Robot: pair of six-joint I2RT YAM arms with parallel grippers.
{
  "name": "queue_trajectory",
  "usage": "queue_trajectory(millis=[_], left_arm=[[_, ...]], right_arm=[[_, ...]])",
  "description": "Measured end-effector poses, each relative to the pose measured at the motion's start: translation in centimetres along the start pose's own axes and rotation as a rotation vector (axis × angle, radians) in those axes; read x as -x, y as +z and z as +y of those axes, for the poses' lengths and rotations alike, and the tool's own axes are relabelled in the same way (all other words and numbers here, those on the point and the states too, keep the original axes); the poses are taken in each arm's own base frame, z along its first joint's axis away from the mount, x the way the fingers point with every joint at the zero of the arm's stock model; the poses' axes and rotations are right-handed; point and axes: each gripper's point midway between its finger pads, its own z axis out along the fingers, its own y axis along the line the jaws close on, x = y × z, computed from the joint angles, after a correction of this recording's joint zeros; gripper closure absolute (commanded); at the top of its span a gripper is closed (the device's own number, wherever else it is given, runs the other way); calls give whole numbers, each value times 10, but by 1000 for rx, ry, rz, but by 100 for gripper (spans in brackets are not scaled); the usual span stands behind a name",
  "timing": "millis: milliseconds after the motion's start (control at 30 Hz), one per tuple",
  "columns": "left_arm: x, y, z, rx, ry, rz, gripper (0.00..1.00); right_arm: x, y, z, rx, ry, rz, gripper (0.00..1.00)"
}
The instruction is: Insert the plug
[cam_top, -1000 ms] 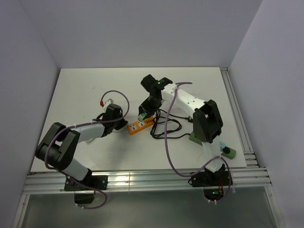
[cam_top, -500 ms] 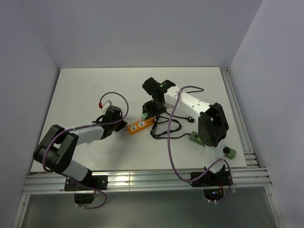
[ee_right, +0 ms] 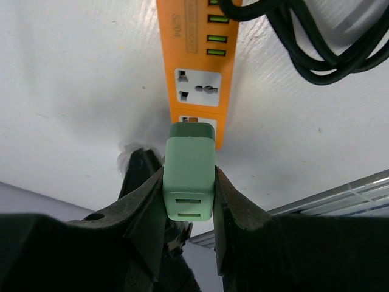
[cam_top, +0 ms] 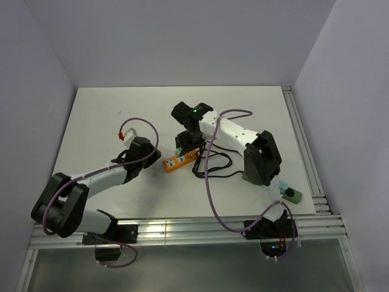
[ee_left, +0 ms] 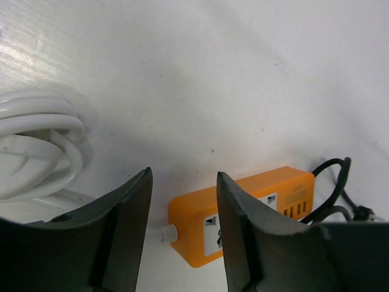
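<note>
A white counter point(cam_top: 109, 115) sits between pale walls point(cam_top: 182, 42), with aluminium rails along its near edge point(cam_top: 182, 230) and its right edge point(cam_top: 302, 146). A black cable point(cam_top: 217, 164) lies in a loose coil near the counter's middle. A bundle of white cord point(ee_left: 36, 143) rests on the left part. A small green piece with a dark round knob point(cam_top: 292, 194) sits at the near right corner, just beside the right rail.
</note>
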Motion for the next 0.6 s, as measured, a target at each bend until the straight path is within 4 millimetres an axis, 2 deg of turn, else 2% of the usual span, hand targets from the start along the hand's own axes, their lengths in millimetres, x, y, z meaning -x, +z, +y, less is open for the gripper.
queue_trajectory(millis=[133, 367, 600], left_arm=[[10, -8, -3, -15, -18, -41, 48], [14, -14, 3, -10, -26, -72, 47], [14, -16, 6, -9, -26, -77, 49]], right_arm=[[2, 10, -6, -41, -1, -13, 100], [7, 31, -10, -101, -6, -37, 100], [6, 28, -1, -83, -26, -34, 100]])
